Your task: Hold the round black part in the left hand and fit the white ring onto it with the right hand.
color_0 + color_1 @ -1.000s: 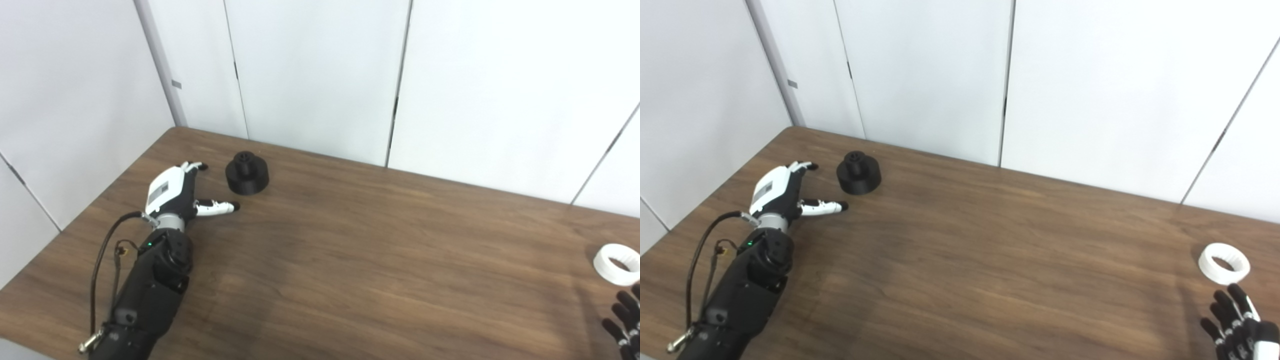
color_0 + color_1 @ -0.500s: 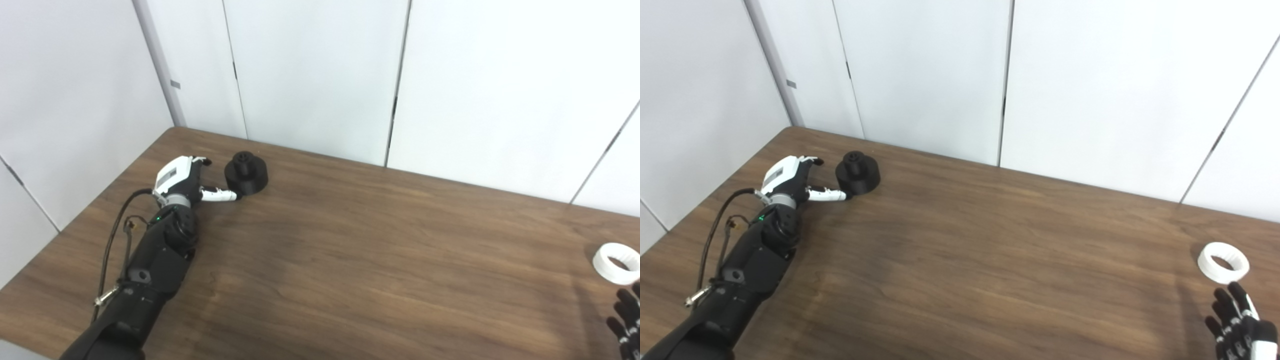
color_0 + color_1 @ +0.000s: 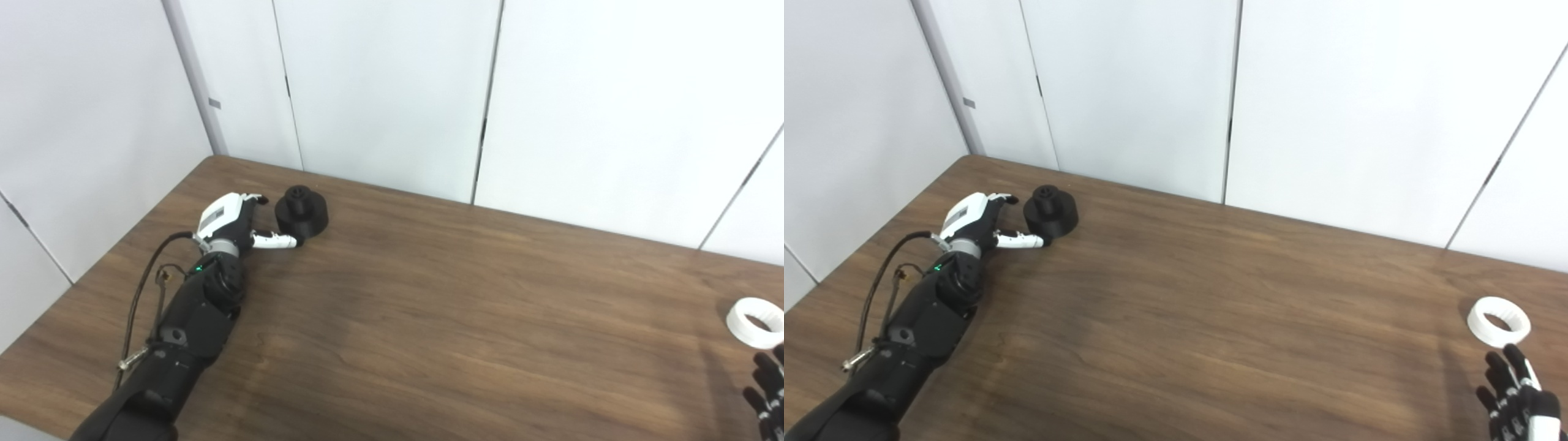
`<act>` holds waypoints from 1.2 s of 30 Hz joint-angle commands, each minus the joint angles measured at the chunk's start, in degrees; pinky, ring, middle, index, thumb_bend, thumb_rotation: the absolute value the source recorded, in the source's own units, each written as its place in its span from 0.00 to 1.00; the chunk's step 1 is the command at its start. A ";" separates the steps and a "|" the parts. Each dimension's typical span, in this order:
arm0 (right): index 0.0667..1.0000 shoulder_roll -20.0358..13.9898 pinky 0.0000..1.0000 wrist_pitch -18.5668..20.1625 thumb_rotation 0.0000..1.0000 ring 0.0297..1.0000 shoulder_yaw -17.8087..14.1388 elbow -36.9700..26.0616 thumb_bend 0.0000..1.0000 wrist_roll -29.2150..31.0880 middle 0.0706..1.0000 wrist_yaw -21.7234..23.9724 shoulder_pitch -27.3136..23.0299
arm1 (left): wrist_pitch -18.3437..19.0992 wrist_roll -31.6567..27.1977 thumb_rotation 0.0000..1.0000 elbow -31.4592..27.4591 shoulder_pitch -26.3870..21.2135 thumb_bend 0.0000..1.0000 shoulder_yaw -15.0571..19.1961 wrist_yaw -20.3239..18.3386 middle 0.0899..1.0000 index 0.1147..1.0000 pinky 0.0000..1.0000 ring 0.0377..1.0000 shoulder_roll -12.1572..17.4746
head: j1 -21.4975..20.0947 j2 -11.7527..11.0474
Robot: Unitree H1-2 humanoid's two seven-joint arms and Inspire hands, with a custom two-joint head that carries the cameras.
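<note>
Left hand point(image 3: 236, 217) advanced, fingers point(image 3: 275, 241) spread beside black part point(image 3: 301, 211)

Twin head views — high, angled down — same table point(image 3: 429, 318)

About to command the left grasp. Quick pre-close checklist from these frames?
1. Left hand open beside the black part: ok.
2. Fingers bracketing the part: thumb at its base, contact cannot tell.
3. Part upright on the table: ok.
4. White ring lying free, not held: ok.
5. Right hand open, short of the ring: ok.
6. Nothing on the table between the two hands: ok.
</note>
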 commanded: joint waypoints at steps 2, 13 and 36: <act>0.98 -0.06 0.97 -1.89 1.00 0.99 0.72 -2.35 0.79 0.12 0.95 -0.39 5.08 | 0.09 0.41 0.40 -2.18 -3.91 1.00 -0.34 0.45 0.97 0.85 1.00 1.00 1.64 | -0.04 0.03; 0.97 0.20 0.94 -2.02 1.00 0.97 1.01 -2.50 0.77 -0.01 0.93 -0.79 5.24 | 1.51 0.60 0.39 -3.07 -4.98 1.00 -1.99 -0.88 0.97 0.86 1.00 1.00 1.64 | -0.44 0.27; 0.97 0.95 1.00 -1.14 1.00 0.99 1.70 -3.73 0.72 -0.29 0.95 -1.65 5.82 | -0.44 -0.96 0.33 -0.16 -6.36 1.00 -1.57 1.89 0.95 0.81 1.00 1.00 -0.06 | -1.13 0.45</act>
